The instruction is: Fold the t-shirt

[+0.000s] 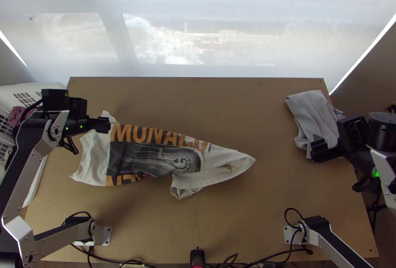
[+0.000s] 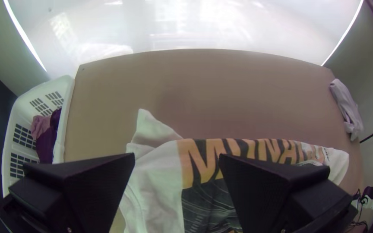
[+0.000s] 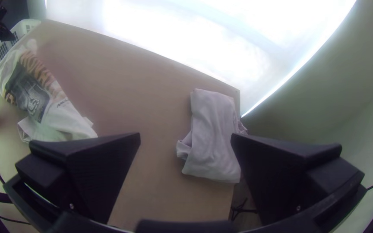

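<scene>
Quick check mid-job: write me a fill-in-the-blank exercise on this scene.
The big letters on the t-shirt are ____.
The gripper nearer that shirt is the robot's ____ one.
In the top view, the folded cloth lies near the table's far ____ corner.

Missing words: orange; left; right.

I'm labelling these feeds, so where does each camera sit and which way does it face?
Top: high above the light wooden table, facing steeply down; both silver-black arms show.
Left wrist: over the white printed t-shirt, facing the far edge; open left gripper shows.
Right wrist: facing the folded grey cloth; open right gripper shows.
All share shirt and cloth.
</scene>
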